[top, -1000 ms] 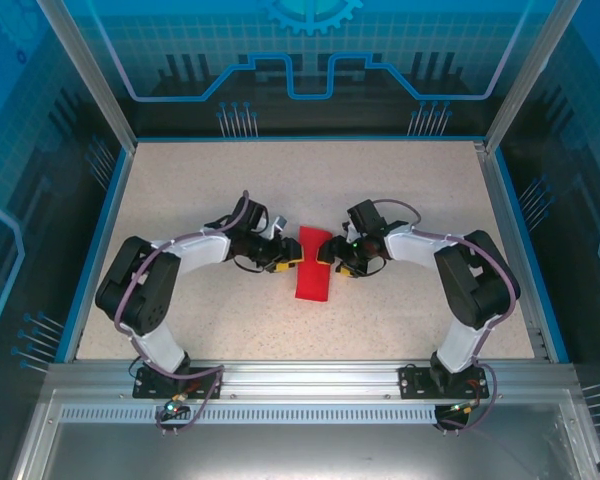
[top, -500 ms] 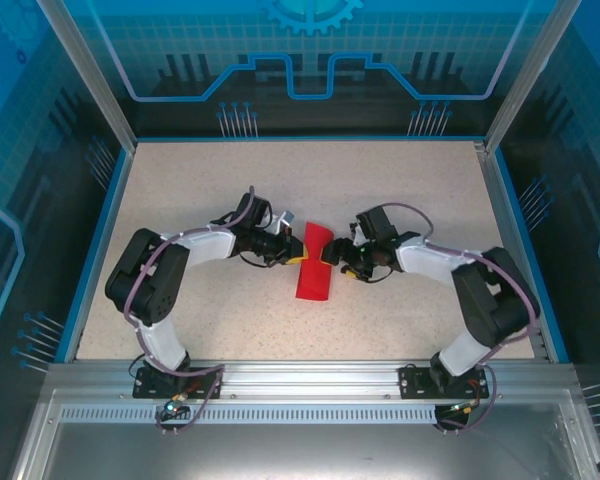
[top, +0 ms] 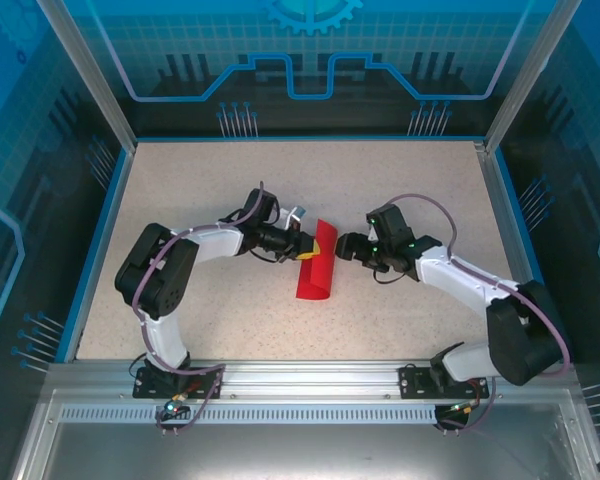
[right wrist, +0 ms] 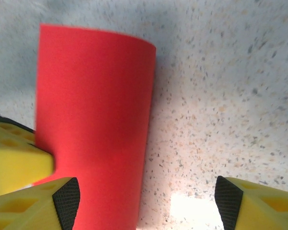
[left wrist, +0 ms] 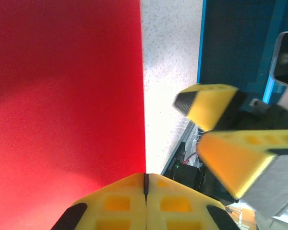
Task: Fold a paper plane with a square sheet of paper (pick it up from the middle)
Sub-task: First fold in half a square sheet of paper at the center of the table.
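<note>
The thin, bright red square sheet of paper (top: 316,268) lies near the middle of the flat, speckled beige table (top: 190,190). It is folded into a long, narrow shape. From above, its near end is curled over and its far end curls up.

The left gripper (top: 303,243), black with yellow tips, reaches in from the left to the far end of the paper. In the left wrist view its 2 yellow fingers (left wrist: 120,203) are pressed tight together. The red paper goes right into the line where they meet. So the left jaws are clamped on the edge of the paper.

The right gripper (top: 344,246) sits just beside the paper on the other side. From above I cannot tell if it touches the paper. In the right wrist view its 2 yellow fingers (right wrist: 48,203) stand far apart, 1 in each bottom corner. 1 finger is at the edge of the paper and the other is over bare table. These jaws are wide apart and hold nothing. Part of the paper lies in the gap between them.

At the left edge of that same view, a yellow finger of the left gripper touches the side of the paper.
</note>
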